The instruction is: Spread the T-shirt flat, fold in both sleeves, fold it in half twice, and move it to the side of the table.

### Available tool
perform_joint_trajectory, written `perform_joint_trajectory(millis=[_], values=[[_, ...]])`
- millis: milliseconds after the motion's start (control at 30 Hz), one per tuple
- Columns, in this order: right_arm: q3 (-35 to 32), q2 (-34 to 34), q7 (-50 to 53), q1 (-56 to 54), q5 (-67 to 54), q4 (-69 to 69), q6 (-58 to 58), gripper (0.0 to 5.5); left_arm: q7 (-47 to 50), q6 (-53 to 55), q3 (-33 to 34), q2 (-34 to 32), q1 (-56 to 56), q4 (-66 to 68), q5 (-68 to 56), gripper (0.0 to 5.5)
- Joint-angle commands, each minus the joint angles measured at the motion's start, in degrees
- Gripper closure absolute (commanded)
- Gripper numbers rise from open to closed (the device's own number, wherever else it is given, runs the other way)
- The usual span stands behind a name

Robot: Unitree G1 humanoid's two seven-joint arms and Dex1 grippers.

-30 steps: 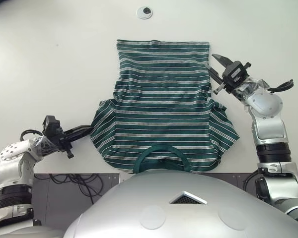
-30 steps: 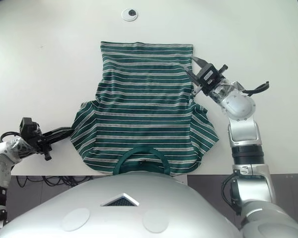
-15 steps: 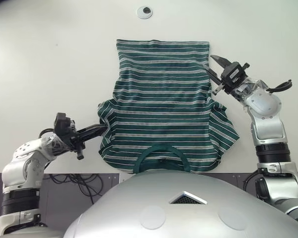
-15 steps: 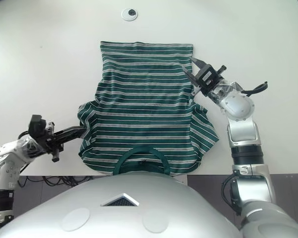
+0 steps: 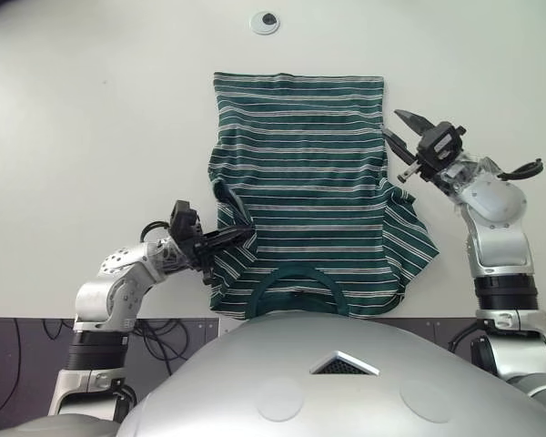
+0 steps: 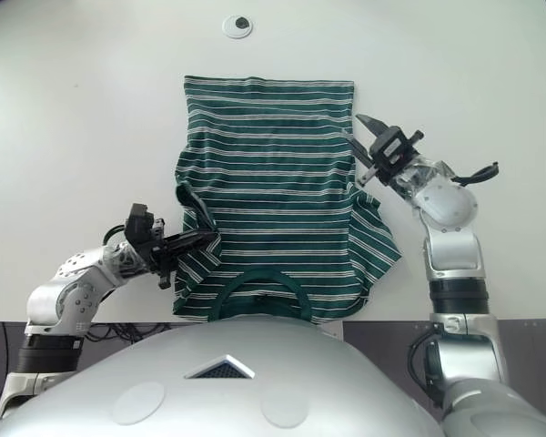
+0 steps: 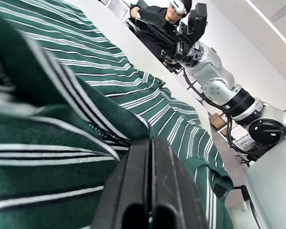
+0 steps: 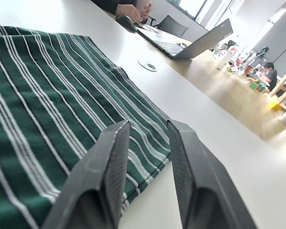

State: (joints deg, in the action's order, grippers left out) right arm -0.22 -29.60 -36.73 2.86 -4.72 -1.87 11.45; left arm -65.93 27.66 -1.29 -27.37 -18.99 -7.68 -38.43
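A dark green T-shirt (image 5: 300,173) with white stripes lies on the white table (image 5: 91,137), collar (image 5: 296,278) nearest me. Its left sleeve (image 5: 229,228) is lifted and doubled inward over the body. My left gripper (image 5: 239,237) is shut on that sleeve's edge; the left wrist view has the fingers (image 7: 138,191) pressed together with striped cloth (image 7: 62,119) pinched at their tips. The right sleeve (image 5: 417,238) lies spread outward. My right gripper (image 5: 399,137) stands open just off the shirt's right edge, with nothing between its fingers (image 8: 117,157).
A round grommet (image 5: 265,22) sits in the table beyond the hem. The table's front edge runs near the collar, with cables (image 5: 150,328) below it. A laptop (image 8: 183,40) lies far across the table. Bare tabletop lies to both sides of the shirt.
My left gripper has carried the left sleeve rightward, from spread out at the side to folded over the shirt body. The right gripper has drifted slightly right, off the shirt's edge.
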Motion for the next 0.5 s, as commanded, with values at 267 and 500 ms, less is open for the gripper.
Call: perform_joint_trajectory(millis=[267,500], values=[[-23.1,-18.5,-18.5,30.9,-32.3,20.8,-41.8,4.06,5.5,-1.7,0.0,0.2,-2.9,-10.5,0.4,4.36],[-23.2,-21.7,-25.5,37.2,-36.6,20.5,-54.4,4.06,11.3,-3.9,4.6,-2.7,-6.0,-19.0,2.6,4.12]])
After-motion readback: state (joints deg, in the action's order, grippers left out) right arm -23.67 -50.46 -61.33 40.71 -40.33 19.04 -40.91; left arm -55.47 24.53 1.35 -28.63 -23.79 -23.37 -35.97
